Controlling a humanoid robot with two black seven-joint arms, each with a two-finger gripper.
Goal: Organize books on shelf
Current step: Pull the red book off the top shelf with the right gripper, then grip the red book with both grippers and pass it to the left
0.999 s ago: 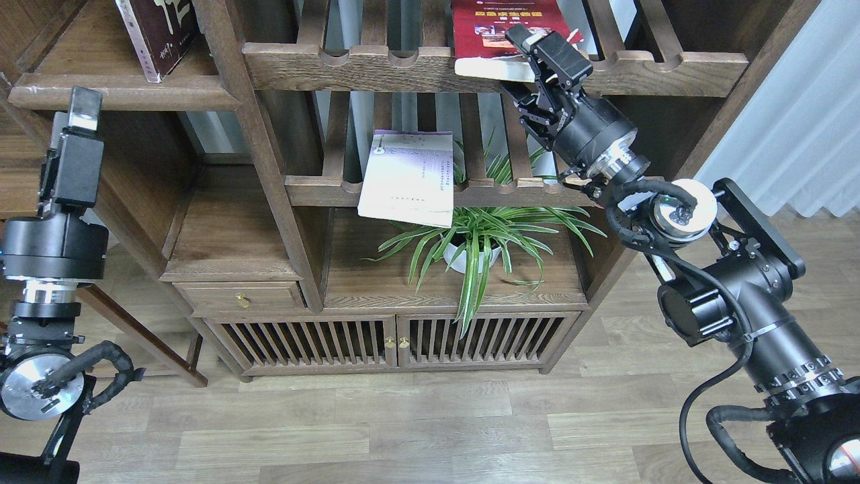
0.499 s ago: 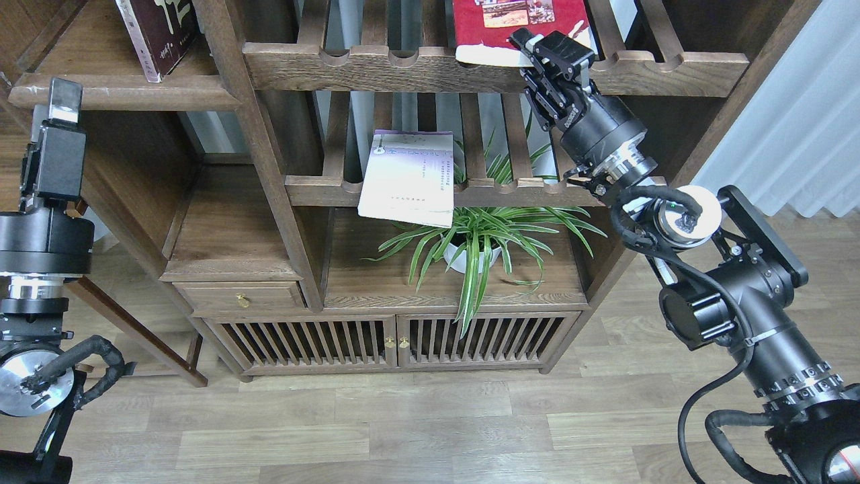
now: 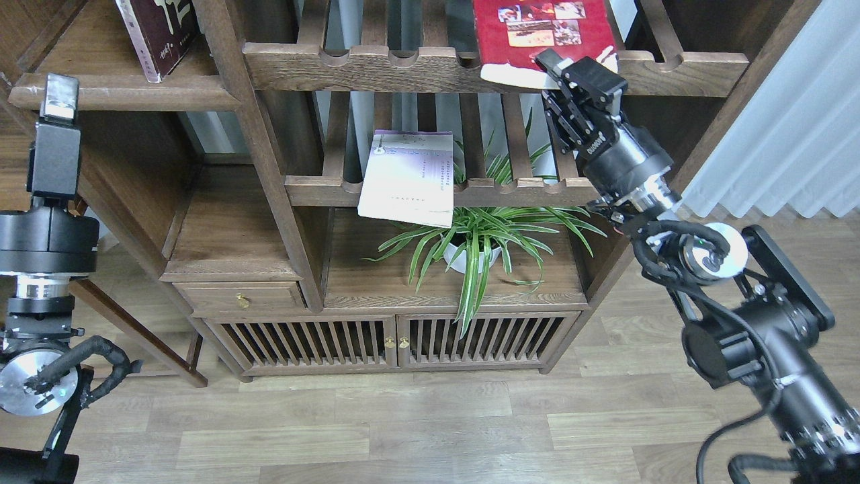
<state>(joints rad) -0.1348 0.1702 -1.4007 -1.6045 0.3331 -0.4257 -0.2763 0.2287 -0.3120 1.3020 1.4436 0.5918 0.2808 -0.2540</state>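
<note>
Since the earlier frames the right gripper [image 3: 563, 75] has drawn back toward the lower right, and the red book [image 3: 541, 30] has slid with it, more of its photo cover now showing over the slatted rack [image 3: 416, 66] at the top centre; I judge it is being pulled off for transfer. Its jaws are clamped on the book's pale lower edge. That book's long axis runs up the frame, its near end pointing toward the camera. Idle at the left edge, the left gripper [image 3: 59, 101] is seen end-on, so I cannot tell its state. Upper left, the maroon book [image 3: 160, 33] stands on the shelf [image 3: 101, 91]; the lavender book [image 3: 408, 176] lies mid-frame on a lower rack
</note>
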